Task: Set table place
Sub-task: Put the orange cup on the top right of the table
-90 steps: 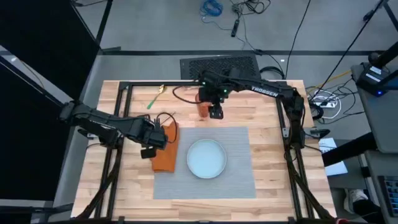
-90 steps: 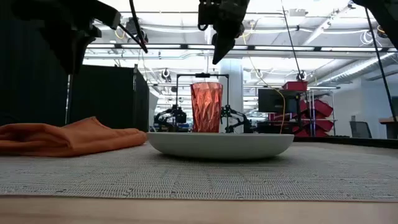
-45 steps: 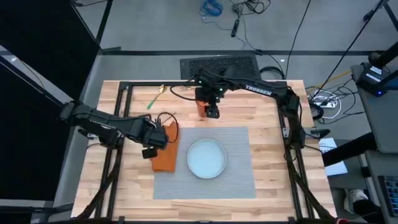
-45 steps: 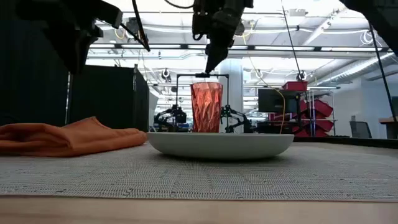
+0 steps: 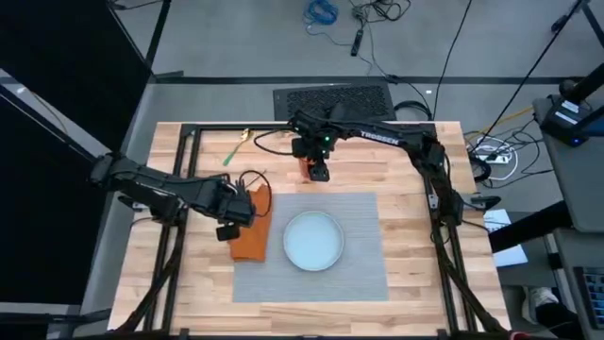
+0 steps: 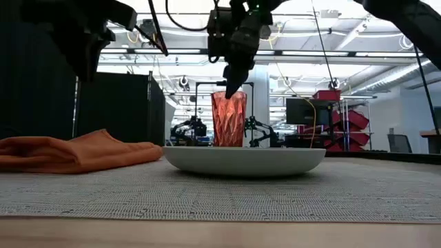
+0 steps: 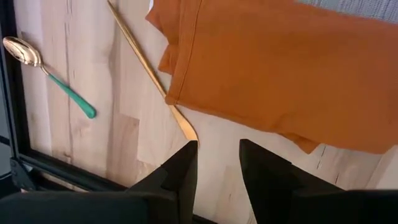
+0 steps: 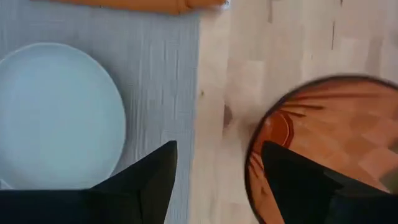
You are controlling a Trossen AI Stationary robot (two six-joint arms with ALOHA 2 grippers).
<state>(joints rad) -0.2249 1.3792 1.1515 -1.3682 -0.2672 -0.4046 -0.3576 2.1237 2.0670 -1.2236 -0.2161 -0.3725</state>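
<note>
The right gripper (image 5: 319, 173) is right down over the orange cup (image 6: 228, 118), fingers spread apart, one finger (image 8: 297, 184) dipping inside the rim and the other (image 8: 146, 184) outside it, not closed on the cup. The cup stands upright on the table (image 5: 406, 179), just beyond the far edge of the grey placemat (image 5: 363, 260). The placemat lies flat in the middle of the table with the pale blue plate (image 5: 313, 240) on it, about at its centre. The orange napkin (image 5: 252, 231) sits rumpled at the placemat's left edge, partly over it. Above the napkin hangs the left gripper (image 5: 227, 227), fingers (image 7: 178, 175) parted and empty. A gold knife (image 7: 152, 73) pokes out from under the napkin, and a green-handled spoon (image 7: 46, 70) lies nearby on the wood.
</note>
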